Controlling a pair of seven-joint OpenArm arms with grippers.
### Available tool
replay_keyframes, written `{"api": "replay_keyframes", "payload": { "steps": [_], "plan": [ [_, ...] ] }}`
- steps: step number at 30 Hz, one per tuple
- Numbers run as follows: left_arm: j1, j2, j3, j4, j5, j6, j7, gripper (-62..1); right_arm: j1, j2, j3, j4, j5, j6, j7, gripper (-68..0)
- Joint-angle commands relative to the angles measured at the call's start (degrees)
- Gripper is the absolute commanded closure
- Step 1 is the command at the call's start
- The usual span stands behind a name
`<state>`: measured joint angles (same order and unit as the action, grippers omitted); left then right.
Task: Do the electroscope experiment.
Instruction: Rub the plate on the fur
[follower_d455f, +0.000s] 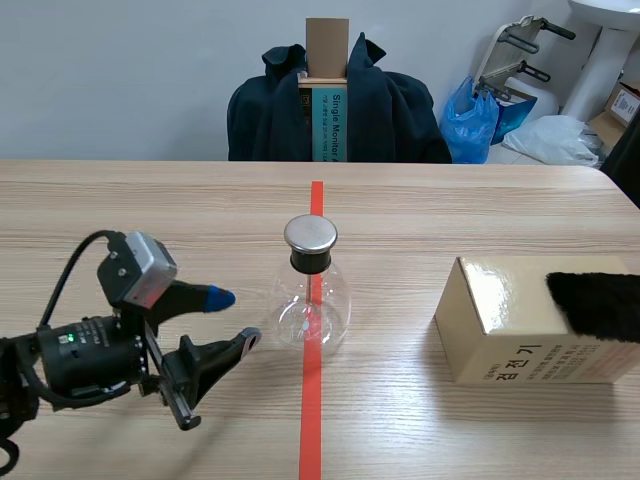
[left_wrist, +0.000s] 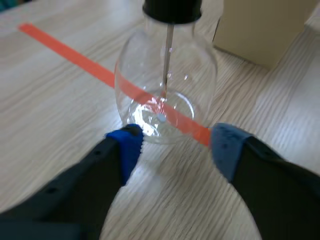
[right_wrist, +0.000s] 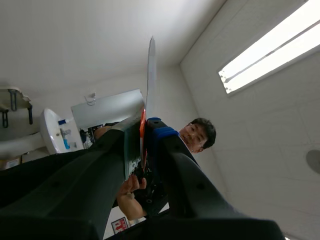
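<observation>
- Two claws, one flask (follower_d455f: 312, 300): it stands on the tape line (follower_d455f: 311, 425) with its cap (follower_d455f: 310, 234) up, likely centred so that either arm can reach it.
- We note the left claw (follower_d455f: 235, 318) just left of the flask, low by the bulb, fingers about half open and holding nothing. From its wrist, the bulb lies just ahead of the blue pads (left_wrist: 127, 145). We judge it is placed to steady the glass.
- We find the right claw (right_wrist: 145, 132) only in its own view, aimed at the ceiling and clamped on a thin pale rod (right_wrist: 151, 70). Its distance from the flask we cannot tell.
- We log a box (follower_d455f: 500, 335) right of the flask, well apart, with black fur (follower_d455f: 595, 300) on top, probably the rubbing cloth.
- Our guess: the rod is held high to keep any charge off the table, and bringing it to the cap remains.
</observation>
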<state>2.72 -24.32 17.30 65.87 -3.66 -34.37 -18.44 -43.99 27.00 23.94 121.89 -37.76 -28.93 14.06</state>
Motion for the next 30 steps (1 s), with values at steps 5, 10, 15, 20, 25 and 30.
{"api": "replay_keyframes", "payload": {
  "steps": [5,10,15,20,25,30],
  "plan": [
    [9.2,-5.4,-6.8,15.8,-5.9,0.0,-1.2,-58.4,-3.9,-3.0,1.2,-4.6,-3.3,-0.7,2.6,-0.7],
    [19.0,-9.4,-13.2,27.6,-6.2,0.1,-1.0,-62.3,-3.9,-6.8,1.2,-13.2,-6.4,-1.8,9.4,-0.6],
    [28.3,-11.3,-19.4,36.0,-6.2,0.1,0.9,-62.3,-3.2,-9.5,1.1,-21.0,-7.0,-3.1,14.3,-0.7],
    [34.1,-11.3,-22.6,39.9,-6.3,0.1,2.2,-62.3,0.2,-11.9,1.1,-28.5,-7.2,-3.5,18.0,-0.7],
    [36.3,-11.2,-23.8,40.8,-8.2,0.1,2.5,-62.3,4.4,-13.6,1.1,-36.3,-10.8,-3.5,22.2,-0.7],
    [36.3,-11.3,-24.9,40.8,-9.3,0.4,2.9,-62.3,8.2,-15.1,1.1,-42.5,-13.7,-3.5,26.3,-0.7]
  ]
}}
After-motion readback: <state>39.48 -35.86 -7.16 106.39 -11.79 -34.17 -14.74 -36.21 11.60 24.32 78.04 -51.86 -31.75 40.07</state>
